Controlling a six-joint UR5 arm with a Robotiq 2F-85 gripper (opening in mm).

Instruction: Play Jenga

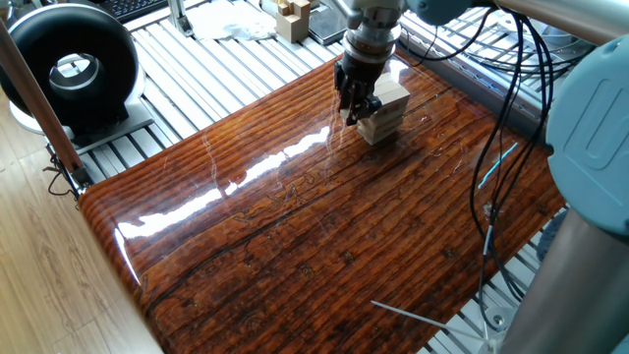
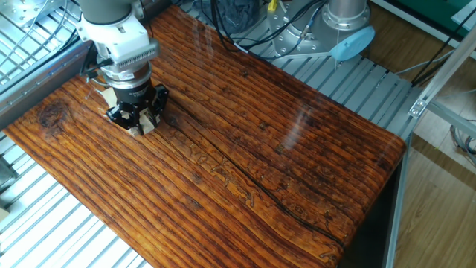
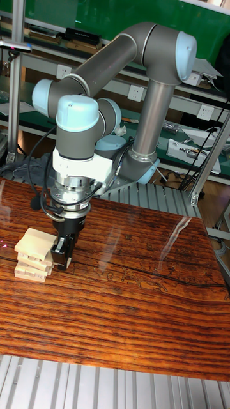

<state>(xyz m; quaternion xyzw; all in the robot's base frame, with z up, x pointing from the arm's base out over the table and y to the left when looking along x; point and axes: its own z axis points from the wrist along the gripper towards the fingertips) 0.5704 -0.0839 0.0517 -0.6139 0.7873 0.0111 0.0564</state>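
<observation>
The Jenga tower (image 1: 387,106) is a short stack of pale wooden blocks in crosswise layers near the table's far edge. The tall fixed view shows the Jenga tower (image 3: 34,255) at the left, its top block skewed. My gripper (image 1: 352,114) points straight down and stands hard against the tower's side, with its fingertips at the lower layers. From the other fixed view, the gripper (image 2: 138,123) hides most of the tower, and a pale block end (image 2: 146,125) shows between its dark fingers. The gripper (image 3: 62,255) looks shut on that block.
The glossy dark wooden table (image 1: 295,226) sits on a ribbed metal bench. Off the table are a black round device (image 1: 69,69) at the left and a cluster of pale wooden pieces (image 1: 293,17) at the back. Cables (image 1: 491,147) hang by the right side.
</observation>
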